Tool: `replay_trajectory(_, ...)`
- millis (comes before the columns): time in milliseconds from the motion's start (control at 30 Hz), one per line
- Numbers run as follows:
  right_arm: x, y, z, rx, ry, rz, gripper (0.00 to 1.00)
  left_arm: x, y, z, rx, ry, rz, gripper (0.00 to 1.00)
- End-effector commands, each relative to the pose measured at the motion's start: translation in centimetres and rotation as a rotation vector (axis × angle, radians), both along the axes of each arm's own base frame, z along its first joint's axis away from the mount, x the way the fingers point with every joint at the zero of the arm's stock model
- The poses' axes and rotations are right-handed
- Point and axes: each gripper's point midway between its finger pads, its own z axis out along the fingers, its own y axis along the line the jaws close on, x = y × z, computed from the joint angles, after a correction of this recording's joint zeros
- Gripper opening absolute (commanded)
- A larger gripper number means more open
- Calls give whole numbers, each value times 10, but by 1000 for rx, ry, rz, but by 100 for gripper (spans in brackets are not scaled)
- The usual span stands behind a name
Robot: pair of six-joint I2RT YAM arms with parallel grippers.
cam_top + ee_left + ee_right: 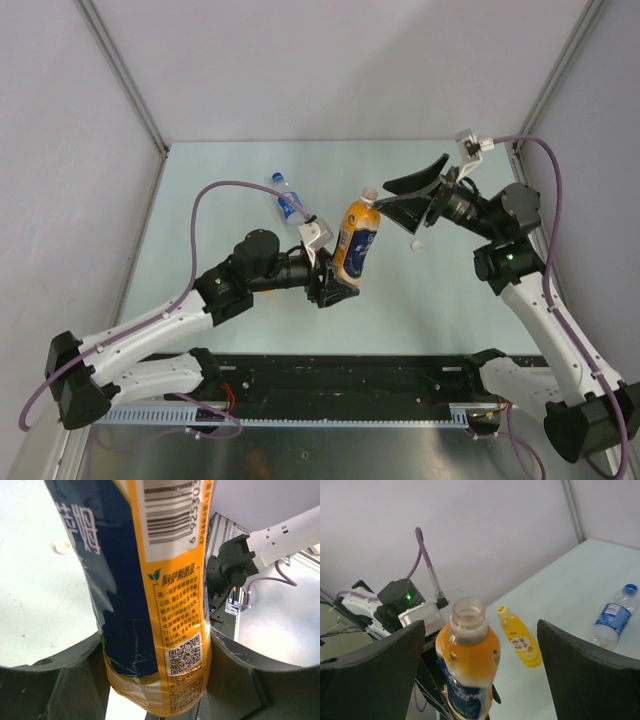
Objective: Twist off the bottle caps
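The orange bottle [357, 240] with a dark blue label [115, 580] stands tilted above the table, and my left gripper [338, 285] [157, 652] is shut on its lower body. Its neck [468, 617] still has a whitish cap on it. A pale whitish cap [418, 245] [62, 546] lies on the table to the right of it. My right gripper [397, 195] [480, 630] is open, one finger on each side of the bottle's neck and clear of it. The clear bottle [288, 197] [612, 620] with its blue cap [630, 587] and the yellow bottle [521, 641] with its yellow cap [503, 611] lie on the table.
The pale green table [220, 200] is closed in by grey walls behind and at both sides. A black rail [340, 370] runs along the near edge between the arm bases. Purple cables [215, 190] loop from both arms.
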Motion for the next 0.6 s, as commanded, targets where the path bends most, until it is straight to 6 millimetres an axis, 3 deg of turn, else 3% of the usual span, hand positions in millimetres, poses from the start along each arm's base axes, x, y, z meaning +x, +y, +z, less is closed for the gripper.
replay_trajectory(0,-12,15,34,41,-63,53,96,-4,-6,31,-65,-28,-42,0)
replay_trajectory(133,-13,27,32,29,-62,77,91,-5,-6,31,-65,-29,-48,0)
replay_trajectory(233,-14,30,30,20,-70,87,80,-6,-5,31,-67,-31,-51,0)
replay_trajectory(567,-18,37,19,-28,-61,125,6,-7,-6,30,-65,-24,-51,0)
